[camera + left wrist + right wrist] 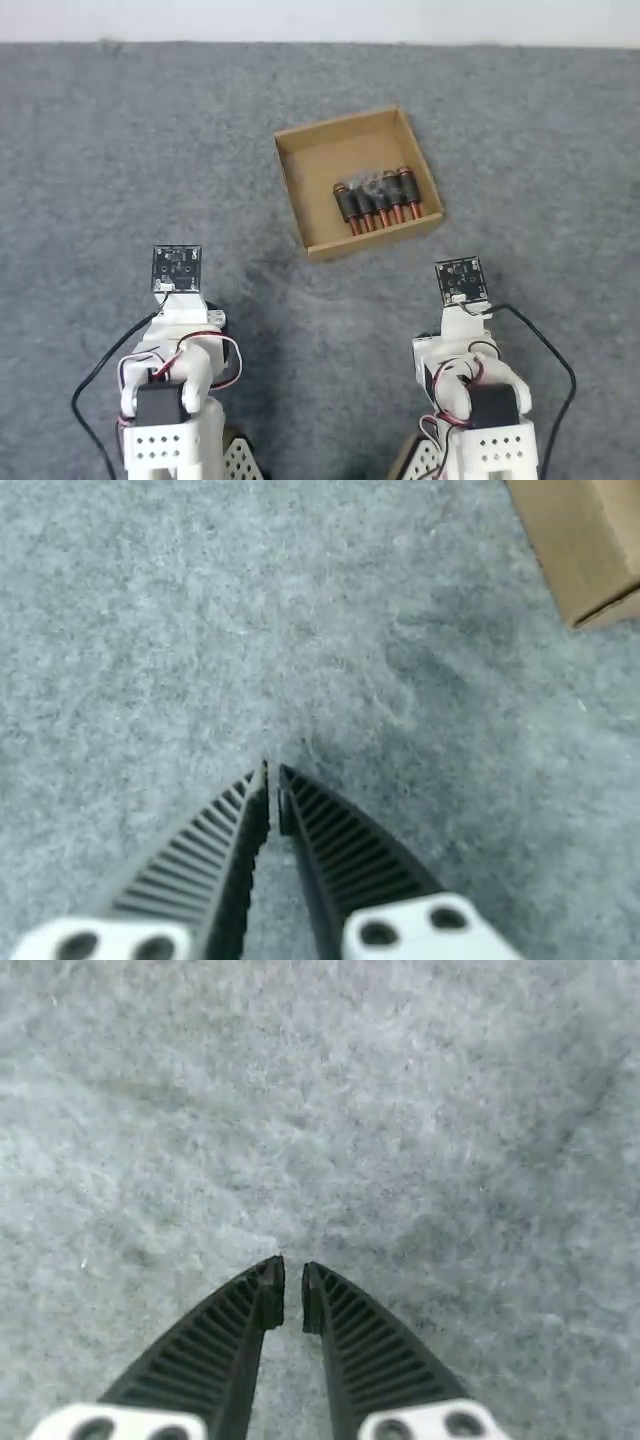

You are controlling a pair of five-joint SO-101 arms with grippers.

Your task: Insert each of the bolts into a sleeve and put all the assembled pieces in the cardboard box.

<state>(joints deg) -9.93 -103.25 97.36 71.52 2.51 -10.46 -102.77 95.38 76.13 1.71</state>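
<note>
The cardboard box (300, 195) sits on the grey carpet at the middle back. Inside it, along the near right side, several assembled pieces (378, 203) lie side by side, each a dark sleeve with a copper bolt end. Both arms are folded back at the near edge, well short of the box. My left gripper (272, 776) is shut with nothing in it, hanging over bare carpet, with a corner of the cardboard box (585, 540) at the view's edge. My right gripper (292, 1275) is also shut and empty over bare carpet.
Grey carpet (120, 150) covers the whole table up to a white wall strip at the back. The arm bases and their cables (548, 350) stand at the near edge, left and right.
</note>
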